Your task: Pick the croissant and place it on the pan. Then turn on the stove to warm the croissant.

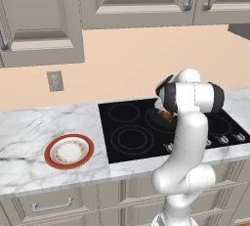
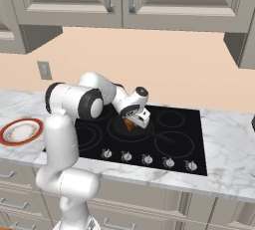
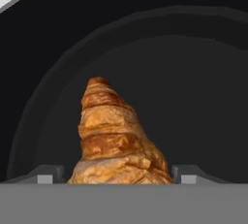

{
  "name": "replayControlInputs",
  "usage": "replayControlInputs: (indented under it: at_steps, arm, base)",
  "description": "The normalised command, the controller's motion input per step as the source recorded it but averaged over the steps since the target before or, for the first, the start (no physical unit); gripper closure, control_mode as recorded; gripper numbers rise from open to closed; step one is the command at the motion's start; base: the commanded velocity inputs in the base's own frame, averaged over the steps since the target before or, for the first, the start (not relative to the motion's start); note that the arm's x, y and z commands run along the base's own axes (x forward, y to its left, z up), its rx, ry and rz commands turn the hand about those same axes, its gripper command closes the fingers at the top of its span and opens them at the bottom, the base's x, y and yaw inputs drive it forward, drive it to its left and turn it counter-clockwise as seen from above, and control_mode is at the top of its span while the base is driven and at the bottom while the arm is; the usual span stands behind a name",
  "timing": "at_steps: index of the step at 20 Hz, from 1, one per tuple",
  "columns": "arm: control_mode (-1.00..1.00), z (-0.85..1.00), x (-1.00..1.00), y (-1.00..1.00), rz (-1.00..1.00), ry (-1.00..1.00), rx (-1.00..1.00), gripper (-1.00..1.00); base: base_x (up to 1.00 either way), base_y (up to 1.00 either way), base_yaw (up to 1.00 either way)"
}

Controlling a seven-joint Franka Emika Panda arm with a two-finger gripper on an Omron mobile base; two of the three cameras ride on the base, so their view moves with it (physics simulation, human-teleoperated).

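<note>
the croissant (image 3: 114,136) sits between the two finger tips (image 3: 46,174) of the pincer (image 2: 133,122), low over the dark pan (image 3: 193,97) on the black stove (image 1: 132,127). the pincer stands spread wide; whether it pinches the pastry, i cannot tell. a red-rimmed plate (image 1: 69,151) rests on the marble tabletop (image 1: 29,137).

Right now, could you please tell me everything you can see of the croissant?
The croissant is a small golden-brown pastry with flaky, ridged layers that taper to a darker tip. In the hand view it stands between the two fingertips of the hand, its tip pointing away, over the dark round pan on the black stove. The fingers stand wide at its sides; whether they press it, or whether it rests on the pan, I cannot tell. From the right base view it is an orange wedge under the hand.
</note>
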Motion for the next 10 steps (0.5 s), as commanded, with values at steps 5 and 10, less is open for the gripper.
replayControlInputs:
  at_steps: [5,10]
  arm:
    - [-1.0,-0.14,0.08,-0.02,0.0,0.0,0.0,-1.0]
    - [-1.0,0.0,-0.11,0.0,-0.02,-0.11,-0.03,-1.0]
  base:
    - [0.0,0.0,0.0]
    - [0.0,0.0,0.0]
